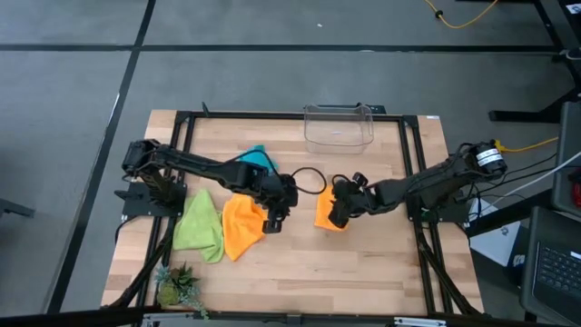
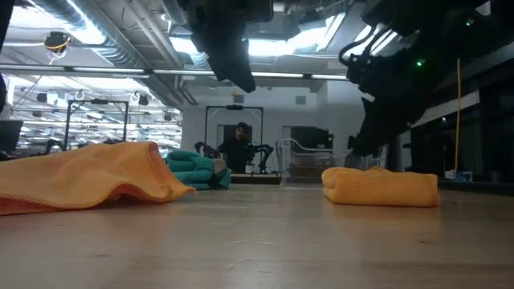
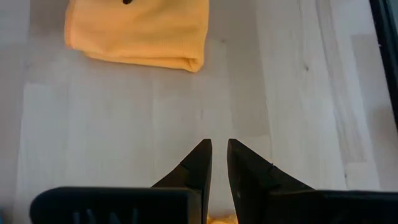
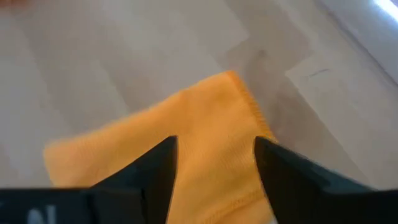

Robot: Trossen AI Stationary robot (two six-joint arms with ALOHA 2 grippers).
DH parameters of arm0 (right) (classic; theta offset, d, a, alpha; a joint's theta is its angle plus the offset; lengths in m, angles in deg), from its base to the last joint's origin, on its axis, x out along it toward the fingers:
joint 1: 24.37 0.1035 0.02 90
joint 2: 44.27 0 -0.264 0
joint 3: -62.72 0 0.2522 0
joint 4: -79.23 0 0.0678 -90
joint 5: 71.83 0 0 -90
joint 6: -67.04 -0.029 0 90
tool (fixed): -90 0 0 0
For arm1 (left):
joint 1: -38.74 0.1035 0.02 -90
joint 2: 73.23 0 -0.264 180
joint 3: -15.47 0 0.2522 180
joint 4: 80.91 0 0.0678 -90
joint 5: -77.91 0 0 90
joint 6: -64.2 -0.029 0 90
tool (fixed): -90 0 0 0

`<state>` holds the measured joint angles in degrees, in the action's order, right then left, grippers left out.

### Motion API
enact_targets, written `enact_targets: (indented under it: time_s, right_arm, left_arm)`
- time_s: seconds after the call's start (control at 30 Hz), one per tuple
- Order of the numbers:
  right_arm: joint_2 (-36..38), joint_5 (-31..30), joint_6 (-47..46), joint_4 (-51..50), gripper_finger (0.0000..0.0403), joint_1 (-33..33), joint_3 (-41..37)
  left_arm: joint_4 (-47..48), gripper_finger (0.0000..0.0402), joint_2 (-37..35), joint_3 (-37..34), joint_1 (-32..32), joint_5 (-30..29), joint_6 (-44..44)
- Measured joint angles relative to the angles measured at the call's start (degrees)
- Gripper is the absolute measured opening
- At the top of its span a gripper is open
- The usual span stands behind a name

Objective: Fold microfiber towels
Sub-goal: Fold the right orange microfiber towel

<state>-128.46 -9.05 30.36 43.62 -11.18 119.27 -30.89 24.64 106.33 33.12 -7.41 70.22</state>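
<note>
Orange folded towel [image 4: 205, 155] beneath spread, empty right claw [image 4: 214, 165], left claw [image 3: 219, 168] nearly closed, empty.

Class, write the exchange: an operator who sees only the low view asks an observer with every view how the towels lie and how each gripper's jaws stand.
Operator: I see a folded orange towel under a dark arm. Which arm?
Observer: The right gripper, jaws open, hovers directly over it.
Operator: And the left one?
Observer: The left gripper hangs over bare wood beside the loose orange towel, jaws nearly together, holding nothing.
Operator: Any towels I'm missing?
Observer: A lime green towel lies beside the loose orange one; the turquoise towel sits behind, under the left arm.
</note>
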Motion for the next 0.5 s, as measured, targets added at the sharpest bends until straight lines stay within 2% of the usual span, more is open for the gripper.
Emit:
enact_targets:
  time_s: [0.13, 0.27, 0.4, 0.5]
  right_arm:
    - [-0.1, 3.2, 14.3, -0.3, 0.0214, -0.8, 0.0]
    - [0.2, 6.2, 23.9, 0.6, 0.0214, -1.8, 0.0]
    - [0.6, 17.0, 32.8, 0.8, 0.0214, -3.3, 0.0]
    - [-0.3, 20.5, 35.6, 1.6, 0.0214, -4.8, 0.0]
  left_arm:
    - [-0.1, 0.0045, 0.0, 0.0, -1.1, -1.6, -0.1]
    - [-0.1, 0.0045, 0.0, 0.0, -1.8, -4.0, -0.1]
    - [-0.3, 0.0045, 0.0, 0.0, -1.9, -4.6, -0.1]
    - [-0.3, 0.0045, 0.0, 0.0, -1.9, -4.8, -0.1]
